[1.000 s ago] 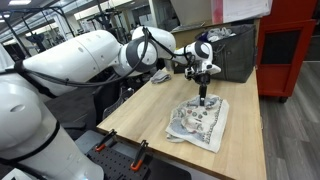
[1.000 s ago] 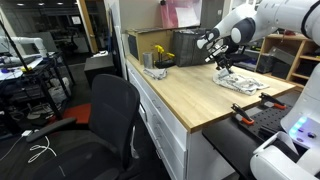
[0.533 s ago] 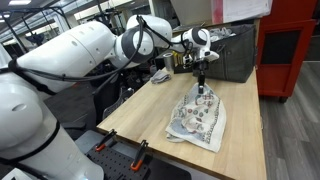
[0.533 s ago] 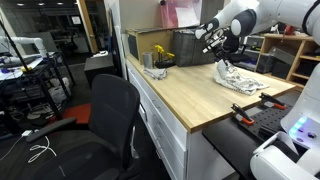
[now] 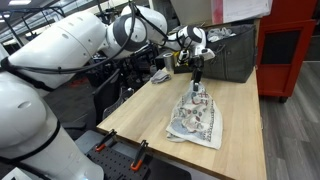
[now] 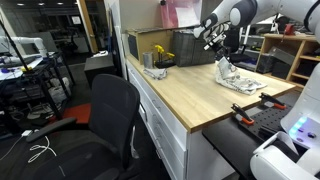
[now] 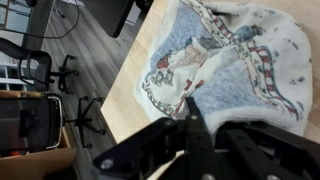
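White printed cloth with blue and red figures (image 5: 197,120) lies mostly on the light wooden bench (image 5: 140,112). I have the fingers (image 7: 190,120) clamped together on one edge, so the fabric peaks beneath the gripper (image 5: 197,87) and drapes downward.

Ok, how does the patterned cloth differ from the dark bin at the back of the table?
The patterned cloth is pale with blue and red print; the dark bin is plain and dark. The cloth is limp, one part pinched up into a peak by the hand; the bin stands rigid, apart from the hand. The cloth lies low; the bin is taller. Both sit on the wooden table.
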`<state>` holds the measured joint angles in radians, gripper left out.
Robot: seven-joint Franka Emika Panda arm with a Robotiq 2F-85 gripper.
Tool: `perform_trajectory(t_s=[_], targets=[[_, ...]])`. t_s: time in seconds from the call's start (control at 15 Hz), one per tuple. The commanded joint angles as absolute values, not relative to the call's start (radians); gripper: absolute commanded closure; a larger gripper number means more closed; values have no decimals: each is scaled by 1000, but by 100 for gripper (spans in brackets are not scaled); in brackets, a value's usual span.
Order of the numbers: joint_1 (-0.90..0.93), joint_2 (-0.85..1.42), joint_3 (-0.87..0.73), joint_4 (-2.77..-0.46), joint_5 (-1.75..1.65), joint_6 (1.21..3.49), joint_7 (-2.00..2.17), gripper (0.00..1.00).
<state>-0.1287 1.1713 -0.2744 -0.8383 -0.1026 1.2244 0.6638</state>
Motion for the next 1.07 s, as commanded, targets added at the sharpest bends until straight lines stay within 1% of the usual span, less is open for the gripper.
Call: perform_trajectory(t_s=[0.0, 0.47, 0.93, 1.0], targets=[[-115, 1024, -269, -1078, -105, 1252, 617, 99], [-138, 861, -303, -1379, -93, 1292, 657, 99], [-159, 745, -323, -1710, -107, 1424, 670, 99], [-158, 730, -327, -1754, -107, 1445, 673, 74]])
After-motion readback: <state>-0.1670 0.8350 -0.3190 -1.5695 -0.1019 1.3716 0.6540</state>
